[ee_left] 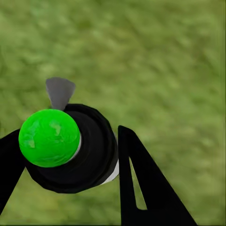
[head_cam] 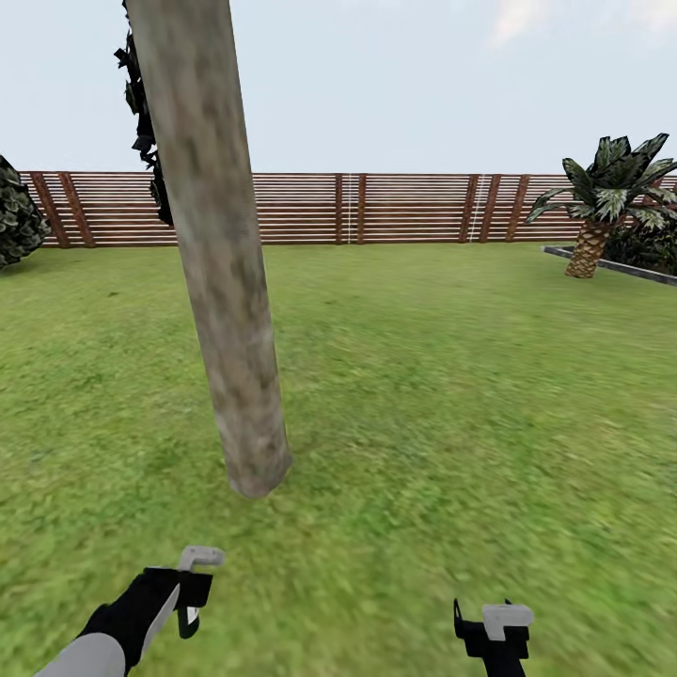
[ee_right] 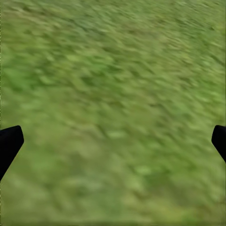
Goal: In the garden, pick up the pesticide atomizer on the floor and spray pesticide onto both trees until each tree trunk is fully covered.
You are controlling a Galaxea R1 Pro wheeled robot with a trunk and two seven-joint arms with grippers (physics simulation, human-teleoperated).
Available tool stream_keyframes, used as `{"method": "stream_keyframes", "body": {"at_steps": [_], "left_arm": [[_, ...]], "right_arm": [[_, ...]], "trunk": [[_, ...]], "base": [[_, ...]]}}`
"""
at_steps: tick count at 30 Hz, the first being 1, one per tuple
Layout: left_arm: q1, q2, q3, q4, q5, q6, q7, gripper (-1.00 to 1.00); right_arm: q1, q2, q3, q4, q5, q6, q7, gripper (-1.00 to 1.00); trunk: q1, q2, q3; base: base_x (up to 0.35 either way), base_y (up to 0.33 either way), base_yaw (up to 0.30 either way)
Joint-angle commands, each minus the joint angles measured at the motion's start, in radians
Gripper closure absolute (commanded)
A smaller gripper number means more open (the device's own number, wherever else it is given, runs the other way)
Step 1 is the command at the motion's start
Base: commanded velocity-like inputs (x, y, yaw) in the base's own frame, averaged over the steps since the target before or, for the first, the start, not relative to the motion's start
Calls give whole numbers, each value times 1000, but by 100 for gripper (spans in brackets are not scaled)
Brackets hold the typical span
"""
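Left claw (ee_left: 70, 155) clamping atomizer (ee_left: 66, 146), lowered.

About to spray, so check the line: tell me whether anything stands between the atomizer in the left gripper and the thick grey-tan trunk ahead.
Nothing visible does. The left gripper holds the black atomizer with a green cap, and just green grass lies between it and the mottled grey-tan tree trunk.
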Motion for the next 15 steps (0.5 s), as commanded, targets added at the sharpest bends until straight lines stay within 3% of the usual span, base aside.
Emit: {"method": "stream_keyframes", "body": {"at_steps": [1, 3, 6, 8, 11, 15], "left_arm": [[1, 1, -2, 0, 1, -1, 0, 100], [2, -1, -3, -1, -1, -3, 1, 100], [2, -41, 0, -1, 1, -2, 3, 100], [2, -50, -1, -1, 1, -1, 3, 100], [0, -55, -3, -1, -1, 0, 3, 100], [-10, -40, 2, -1, -2, 1, 3, 100]], "right_arm": [[0, 0, 0, 0, 0, 0, 0, -100], [0, 0, 0, 0, 0, 0, 0, -100], [0, -1, 0, 0, 0, 0, 0, -100], [0, -1, 0, 0, 0, 0, 0, -100], [0, -1, 0, 0, 1, 0, 0, -100], [0, -1, 0, 0, 0, 0, 0, -100]], "trunk": [[0, 0, 0], [0, 0, 0], [0, 0, 0], [0, 0, 0], [0, 0, 0], [0, 0, 0]], "base": [[29, 0, 0], [171, 0, 0], [167, 0, 0], [41, 0, 0], [17, 0, 0], [3, 0, 0]]}}
